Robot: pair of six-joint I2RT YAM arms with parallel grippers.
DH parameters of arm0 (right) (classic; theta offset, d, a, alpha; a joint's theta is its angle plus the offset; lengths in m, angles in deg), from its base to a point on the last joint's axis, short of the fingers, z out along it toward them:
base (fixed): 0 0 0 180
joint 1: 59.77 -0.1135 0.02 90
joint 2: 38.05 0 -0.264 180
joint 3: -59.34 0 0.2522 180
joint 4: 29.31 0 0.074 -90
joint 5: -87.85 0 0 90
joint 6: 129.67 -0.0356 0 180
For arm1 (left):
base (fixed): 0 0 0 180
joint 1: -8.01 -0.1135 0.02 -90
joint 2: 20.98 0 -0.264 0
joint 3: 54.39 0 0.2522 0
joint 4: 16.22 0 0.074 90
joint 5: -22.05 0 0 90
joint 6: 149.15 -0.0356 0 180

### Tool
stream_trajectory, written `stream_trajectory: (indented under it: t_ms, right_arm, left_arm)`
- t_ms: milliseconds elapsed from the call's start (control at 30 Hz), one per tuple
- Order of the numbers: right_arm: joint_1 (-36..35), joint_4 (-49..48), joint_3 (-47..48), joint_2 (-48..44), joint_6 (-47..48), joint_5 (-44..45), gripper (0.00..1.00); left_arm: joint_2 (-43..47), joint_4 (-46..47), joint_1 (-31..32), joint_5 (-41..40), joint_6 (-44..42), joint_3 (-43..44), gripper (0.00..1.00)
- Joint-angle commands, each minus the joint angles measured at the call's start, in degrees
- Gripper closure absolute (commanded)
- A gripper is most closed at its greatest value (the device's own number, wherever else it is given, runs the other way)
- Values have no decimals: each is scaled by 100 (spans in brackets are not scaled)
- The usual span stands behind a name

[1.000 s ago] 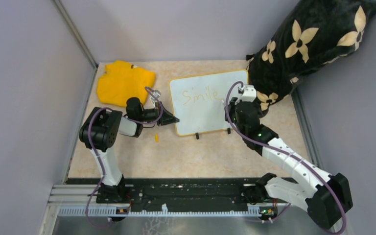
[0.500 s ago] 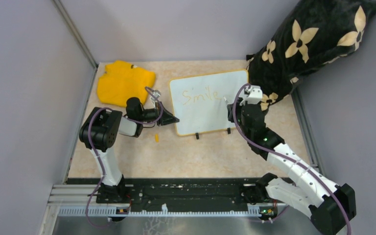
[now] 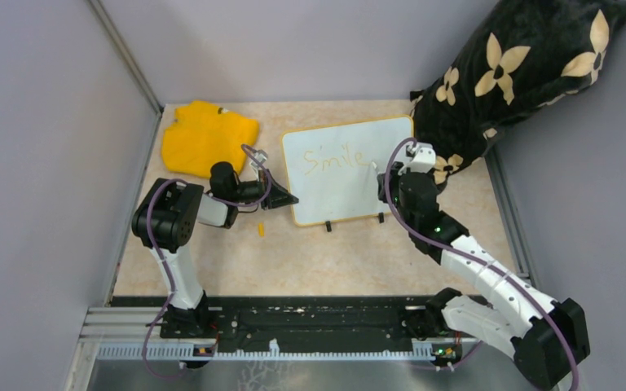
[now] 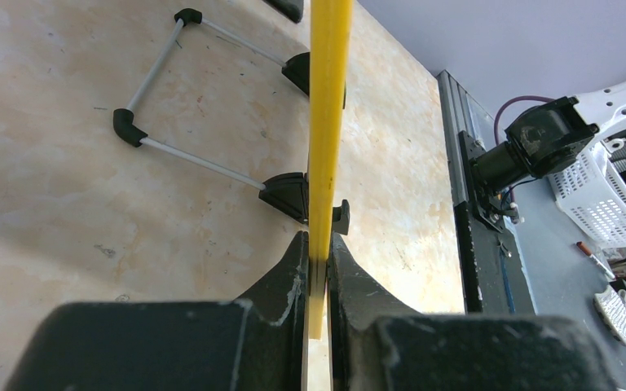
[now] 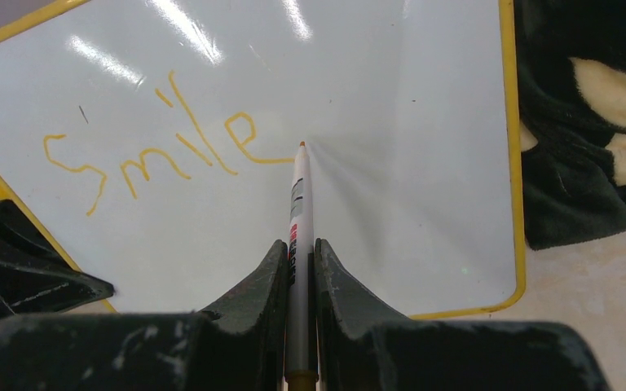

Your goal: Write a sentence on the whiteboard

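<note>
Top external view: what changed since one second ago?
The right gripper, shut on the marker, shifted slightly right across the whiteboard, its tip now at the end of "Smile". The left gripper stayed clamped on the whiteboard's edge; whiteboard and yellow cloth did not move.

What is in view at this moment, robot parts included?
whiteboard: one, white with yellow rim, middle of the table's far half
sentence: one word, "Smile", yellow-orange, upper part of the whiteboard
marker: one, pale barrel, tip at the tail of the "e"
cloth: one, yellow, far left corner
cushion: one, black with cream flowers, far right
small orange piece: one, on the table near the left gripper
table: one, beige marbled
left gripper: black, shut on the whiteboard's left edge
right gripper: black, shut on the marker
</note>
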Motion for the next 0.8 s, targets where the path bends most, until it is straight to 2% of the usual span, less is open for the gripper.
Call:
stream_trajectory:
  t_ms: [0, 533, 767]
  right_arm:
    - [114, -302, 8, 51, -62, -18, 100]
    - [165, -165, -69, 190, -100, -389, 100]
    - [166, 213, -355, -692, -206, -913, 100]
  left_arm:
    - [24, -283, 39, -28, -36, 35, 100]
    - [26, -303, 39, -36, -45, 36, 100]
    - [35, -319, 39, -41, -62, 37, 100]
